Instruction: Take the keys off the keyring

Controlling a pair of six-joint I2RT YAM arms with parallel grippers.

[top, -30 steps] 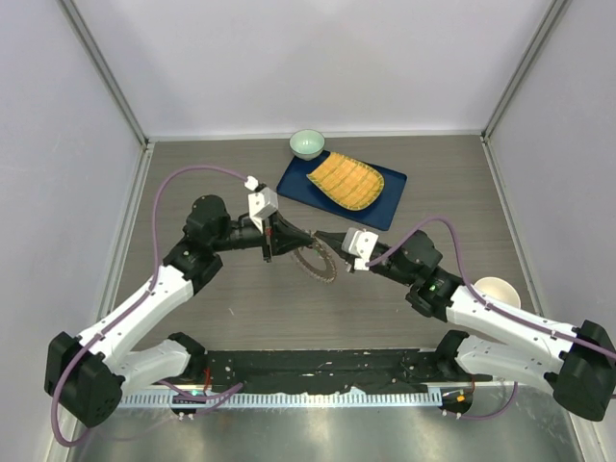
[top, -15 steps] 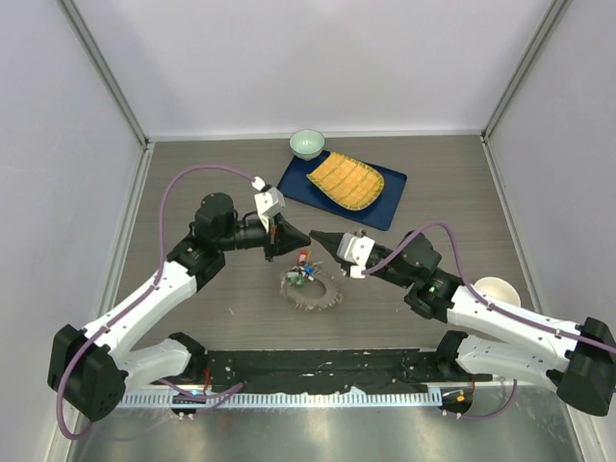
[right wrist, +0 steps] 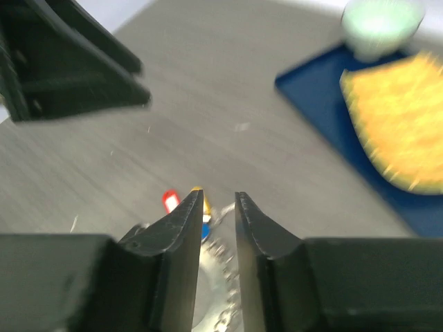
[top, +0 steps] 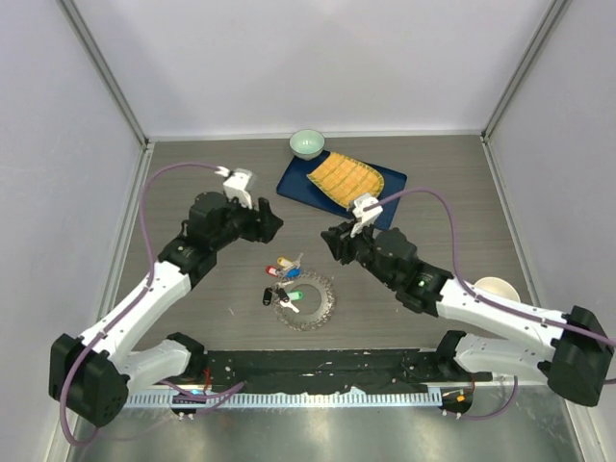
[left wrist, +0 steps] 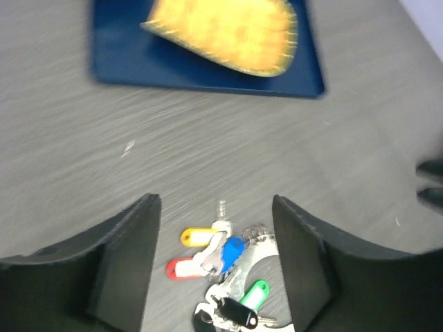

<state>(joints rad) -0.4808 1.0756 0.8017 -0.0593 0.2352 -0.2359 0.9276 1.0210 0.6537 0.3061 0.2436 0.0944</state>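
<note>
The keyring (top: 308, 303) lies flat on the desk (top: 433, 164), its coloured keys (top: 285, 270) fanned out, near both my jaws and touching neither. My left jaws stand wide and empty; my right jaws keep a narrow gap, gripping nothing. A blue tray (top: 385, 207) carries a yellow ridged slab (top: 345, 181), with a green bowl (top: 307, 143) at its corner. My right arm hides part of a cream bowl (top: 499, 287). Both wrist views are blurred.

Left arm (top: 144, 298): extended from the base at 7 o'clock, bent at the elbow, wrist turned toward 4 o'clock.
Left gripper (left wrist: 214, 204): jaws set wide apart, nothing held between them.
Right arm (top: 481, 308): extended from the base at 5 o'clock toward 10 o'clock.
Right gripper (right wrist: 217, 200): jaws parted by a narrow gap, nothing held.
The two grippers are kept apart, their tips turned toward each other.
</note>
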